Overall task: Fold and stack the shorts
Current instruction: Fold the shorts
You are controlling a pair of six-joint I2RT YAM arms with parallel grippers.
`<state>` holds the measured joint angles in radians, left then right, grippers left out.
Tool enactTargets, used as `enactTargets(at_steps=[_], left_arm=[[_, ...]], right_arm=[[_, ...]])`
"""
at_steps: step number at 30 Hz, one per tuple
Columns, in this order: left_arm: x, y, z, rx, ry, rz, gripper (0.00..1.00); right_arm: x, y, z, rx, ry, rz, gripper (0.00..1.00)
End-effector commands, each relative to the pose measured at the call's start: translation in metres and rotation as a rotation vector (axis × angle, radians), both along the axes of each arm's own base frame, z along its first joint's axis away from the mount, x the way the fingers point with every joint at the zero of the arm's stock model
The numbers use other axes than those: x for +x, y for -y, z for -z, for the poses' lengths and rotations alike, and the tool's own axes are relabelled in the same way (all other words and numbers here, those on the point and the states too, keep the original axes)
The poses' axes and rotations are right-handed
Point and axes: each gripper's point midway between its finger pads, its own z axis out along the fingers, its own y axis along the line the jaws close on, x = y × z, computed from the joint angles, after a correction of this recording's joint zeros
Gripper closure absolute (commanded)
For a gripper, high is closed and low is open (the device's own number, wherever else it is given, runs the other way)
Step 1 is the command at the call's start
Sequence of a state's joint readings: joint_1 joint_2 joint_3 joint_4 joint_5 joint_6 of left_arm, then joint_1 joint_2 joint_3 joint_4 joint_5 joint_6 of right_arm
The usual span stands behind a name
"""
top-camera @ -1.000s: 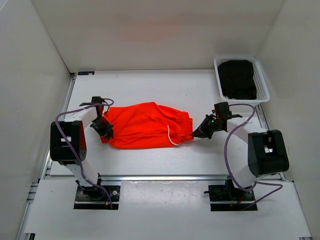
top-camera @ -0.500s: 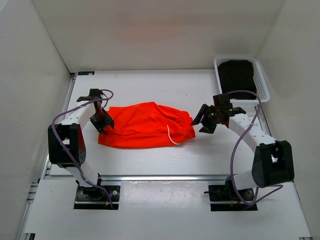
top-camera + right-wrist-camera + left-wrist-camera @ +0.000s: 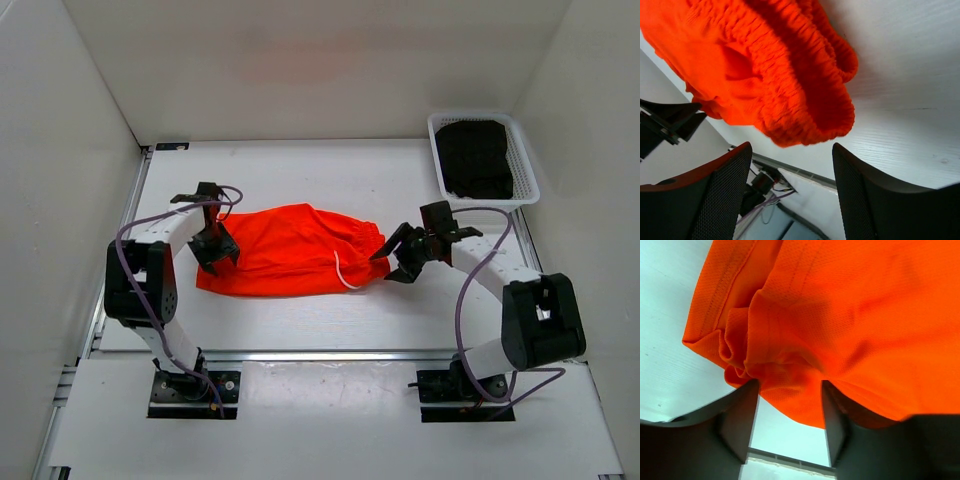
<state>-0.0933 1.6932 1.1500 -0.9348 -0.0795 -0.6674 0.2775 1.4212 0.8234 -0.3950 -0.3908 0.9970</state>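
Between the part-spread fingers (image 3: pixel 737 412) of the left gripper (image 3: pixel 790 390), a bunched hem (image 3: pixel 760 365) of the orange shorts (image 3: pixel 290 250), not clamped. Just ahead of the right gripper (image 3: pixel 792 150), fingers (image 3: pixel 725 190) parted wide, the gathered waistband (image 3: pixel 790 95). Spread on the white table (image 3: pixel 330 180) between both grippers, white drawstring (image 3: pixel 342 272) nearer the right fingers.

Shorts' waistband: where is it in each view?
Top external: waistband at the right end of the shorts.
Left wrist: not in it; only the shorts' other end.
Right wrist: upper centre, above the fingers.
Shared landmark: the white table.
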Motion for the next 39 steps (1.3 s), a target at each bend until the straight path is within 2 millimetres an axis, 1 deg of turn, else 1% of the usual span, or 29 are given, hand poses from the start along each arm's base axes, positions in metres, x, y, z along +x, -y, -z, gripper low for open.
enactTargets(at_steps=[1,2,3,4,5,6,7,9,10,11,13,14,15,16,18,19,21,22,24,25,26,28,29,30,32,35,36,37,39], left_arm=[[0.006,-0.003,0.002,0.044,0.003,0.005,0.39],[0.006,-0.003,0.002,0.042,0.003,-0.005,0.43],[0.006,-0.004,0.002,0.051,0.004,-0.007,0.49],[0.006,-0.004,0.002,0.051,0.004,-0.007,0.55],[0.006,-0.006,0.002,0.062,0.005,-0.008,0.59],[0.006,-0.006,0.004,0.063,-0.004,-0.008,0.66],[0.006,-0.006,0.005,0.063,-0.004,-0.008,0.78],[0.009,-0.008,0.002,0.071,0.008,-0.009,0.9],[0.007,-0.008,0.002,0.072,-0.003,-0.009,0.9],[0.008,-0.01,-0.001,0.081,0.009,-0.011,0.9],[0.011,-0.011,-0.01,0.09,0.025,-0.013,0.9],[0.008,-0.016,-0.014,0.115,0.025,-0.027,0.9],[0.013,-0.017,-0.02,0.124,0.04,-0.03,0.9],[0.014,-0.019,-0.025,0.133,0.05,-0.032,0.9],[0.014,-0.022,-0.03,0.133,0.056,-0.041,0.9],[0.018,-0.021,-0.033,0.131,0.066,-0.042,0.87],[0.018,-0.025,-0.033,0.134,0.064,-0.042,0.68],[0.02,-0.023,-0.033,0.122,0.074,-0.032,0.42],[0.023,-0.023,-0.036,0.122,0.093,-0.024,0.28],[0.02,-0.023,-0.033,0.123,0.082,-0.024,0.22],[0.022,-0.023,-0.029,0.123,0.079,-0.024,0.2],[0.021,-0.025,-0.021,0.136,0.049,-0.023,0.2],[0.023,-0.025,-0.017,0.137,0.045,-0.023,0.22],[0.022,-0.025,-0.013,0.138,0.031,-0.022,0.29],[0.022,-0.027,-0.003,0.151,0.008,-0.013,0.36],[0.028,-0.025,0.0,0.144,0.001,-0.002,0.5],[0.031,-0.025,-0.003,0.145,0.009,0.009,0.54],[0.03,-0.025,0.002,0.146,-0.005,0.01,0.56],[0.037,-0.023,-0.001,0.137,0.008,0.02,0.67]], right_arm=[[0.017,-0.015,-0.013,0.086,0.011,0.036,0.31],[0.024,-0.015,-0.014,0.076,0.022,0.044,0.31],[0.023,-0.013,-0.012,0.064,0.015,0.05,0.34],[0.029,-0.012,-0.012,0.051,0.027,0.047,0.39],[0.029,-0.011,-0.007,0.039,0.016,0.052,0.44],[0.031,-0.012,-0.009,0.04,0.017,0.052,0.51],[0.031,-0.01,-0.004,0.022,0.017,0.052,0.67],[0.031,-0.007,-0.002,0.004,0.017,0.053,0.85],[0.033,-0.008,-0.005,0.006,0.026,0.053,0.93],[0.033,-0.005,-0.002,-0.011,0.026,0.051,1.0],[0.032,-0.003,-0.01,-0.018,0.057,0.047,1.0],[0.034,-0.002,-0.014,-0.027,0.067,0.054,1.0],[0.035,0.0,-0.016,-0.035,0.083,0.052,1.0],[0.031,0.001,-0.018,-0.043,0.085,0.039,1.0],[0.034,0.005,-0.023,-0.065,0.112,0.044,1.0],[0.032,0.006,-0.022,-0.069,0.102,0.044,1.0],[0.032,0.006,-0.025,-0.069,0.117,0.037,1.0],[0.033,0.007,-0.024,-0.076,0.119,0.042,1.0],[0.033,0.007,-0.024,-0.076,0.119,0.042,1.0],[0.033,0.007,-0.024,-0.076,0.119,0.042,1.0],[0.033,0.007,-0.024,-0.076,0.119,0.042,1.0],[0.033,0.007,-0.024,-0.08,0.124,0.035,1.0],[0.033,0.007,-0.024,-0.08,0.124,0.035,1.0],[0.033,0.007,-0.024,-0.08,0.124,0.035,1.0],[0.033,0.007,-0.024,-0.08,0.124,0.035,1.0],[0.034,0.008,-0.023,-0.087,0.126,0.04,1.0],[0.034,0.008,-0.023,-0.087,0.126,0.04,1.0],[0.034,0.008,-0.023,-0.087,0.126,0.04,1.0],[0.034,0.008,-0.023,-0.087,0.126,0.04,1.0]])
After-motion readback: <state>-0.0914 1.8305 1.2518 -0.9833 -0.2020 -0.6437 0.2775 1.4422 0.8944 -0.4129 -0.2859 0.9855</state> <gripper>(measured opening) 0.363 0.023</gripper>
